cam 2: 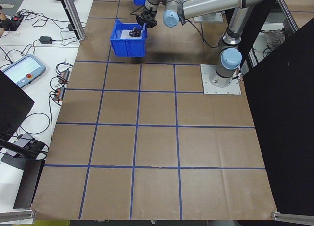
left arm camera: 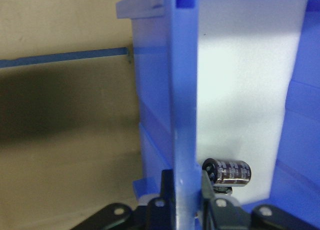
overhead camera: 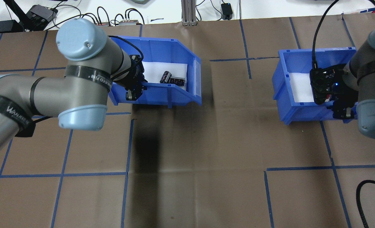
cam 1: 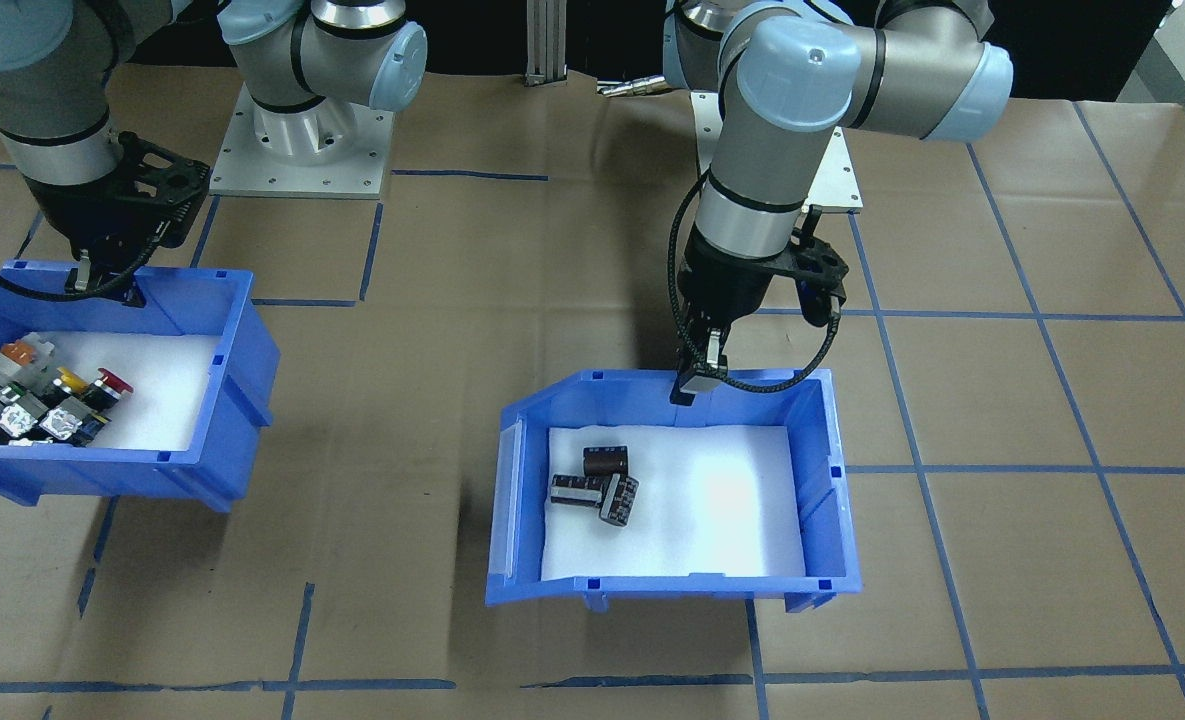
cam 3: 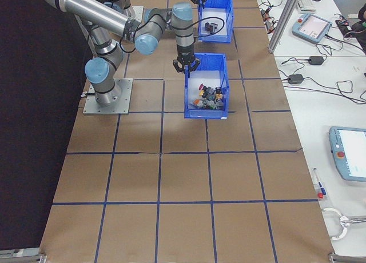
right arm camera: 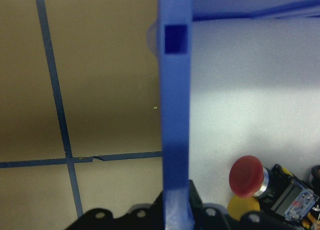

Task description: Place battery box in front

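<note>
Front view: my left gripper (cam 1: 697,385) pinched on rear wall of battery box (cam 1: 667,490), capacitors (cam 1: 602,482) inside, box mid-table.
Overhead: right gripper (overhead camera: 344,112) likewise clamps switch bin (overhead camera: 285,91).
Left wrist: wall (left arm camera: 182,90) between fingers.
Judgement: grasp step done; next, drag box forward.

You are looking at a blue battery box (cam 1: 822,480) with white foam (cam 1: 732,500), sitting on brown paper (cam 1: 572,280) gridded in blue tape (cam 1: 1032,317).
</note>
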